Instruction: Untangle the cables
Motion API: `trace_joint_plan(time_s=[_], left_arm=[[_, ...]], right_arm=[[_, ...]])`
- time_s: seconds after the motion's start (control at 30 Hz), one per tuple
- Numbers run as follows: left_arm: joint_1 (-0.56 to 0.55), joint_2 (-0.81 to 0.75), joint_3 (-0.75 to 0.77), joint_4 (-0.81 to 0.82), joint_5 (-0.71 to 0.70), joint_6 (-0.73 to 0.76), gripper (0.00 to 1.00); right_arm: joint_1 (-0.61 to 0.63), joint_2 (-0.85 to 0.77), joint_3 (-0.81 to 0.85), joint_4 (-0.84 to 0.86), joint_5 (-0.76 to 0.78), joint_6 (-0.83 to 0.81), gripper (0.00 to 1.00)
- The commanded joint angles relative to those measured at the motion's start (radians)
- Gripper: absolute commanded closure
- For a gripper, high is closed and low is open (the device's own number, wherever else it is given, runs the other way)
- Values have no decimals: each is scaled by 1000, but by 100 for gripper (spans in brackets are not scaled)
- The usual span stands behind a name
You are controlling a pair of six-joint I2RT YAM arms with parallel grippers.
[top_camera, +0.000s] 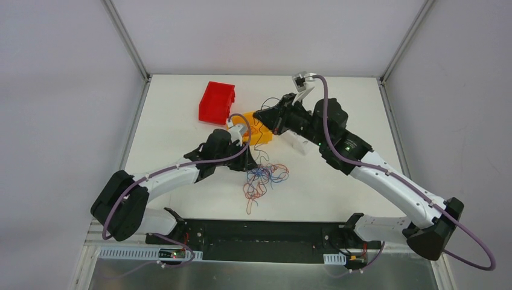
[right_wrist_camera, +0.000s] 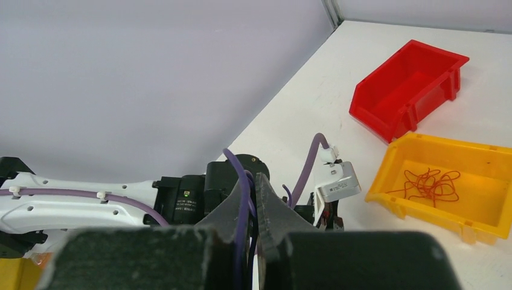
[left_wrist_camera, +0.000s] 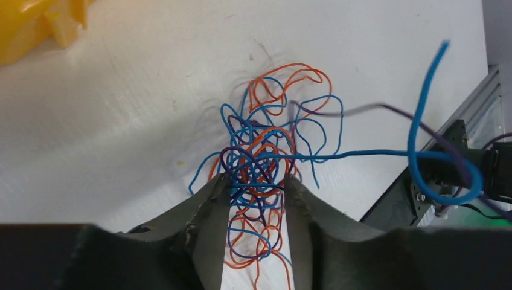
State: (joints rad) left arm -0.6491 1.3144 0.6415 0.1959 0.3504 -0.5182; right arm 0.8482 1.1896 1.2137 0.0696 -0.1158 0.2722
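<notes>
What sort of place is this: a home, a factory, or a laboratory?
Most likely a robotics laboratory test cell. Two robot arms are bolted to a white table closed in by plain panel walls, with a red bin, a yellow bin and loose cables on it.

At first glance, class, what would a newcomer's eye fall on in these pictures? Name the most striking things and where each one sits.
The tangle of blue, orange and dark cables lies mid-front on the white table, with the left gripper straddling it, jaws apart. Behind it sit a red bin and a yellow bin holding a few red wires. The right gripper hovers there, pinched on a purple strand.
</notes>
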Motion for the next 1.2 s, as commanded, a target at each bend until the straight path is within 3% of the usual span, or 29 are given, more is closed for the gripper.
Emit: trace_joint_plan(time_s=[0.0, 0.03, 0.1, 0.33, 0.53, 0.83, 1.03, 1.17], left_arm=[[-7, 23, 37, -55, -104, -13, 77], [-7, 28, 37, -67, -111, -17, 88], [-7, 28, 32, -93, -141, -28, 93], [-5, -79, -26, -179, -284, -39, 94], [0, -167, -66, -275, -431, -76, 100], [2, -254, -79, -378, -610, -121, 100], [2, -363, -115, -415, -707, -151, 96], [2, -395, -107, -414, -680, -122, 96]], right_arm=[[-8, -69, 42, -6, 64, -18, 100], [-9, -84, 41, -18, 87, -30, 100], [-16, -116, 42, -48, 163, -63, 100], [-44, -202, 109, -187, 403, -258, 100], [-63, -232, 157, -200, 611, -430, 100], [-81, -194, 273, -185, 761, -576, 100], [-87, -170, 254, -277, 799, -516, 100], [-88, -179, 86, -375, 725, -361, 100]])
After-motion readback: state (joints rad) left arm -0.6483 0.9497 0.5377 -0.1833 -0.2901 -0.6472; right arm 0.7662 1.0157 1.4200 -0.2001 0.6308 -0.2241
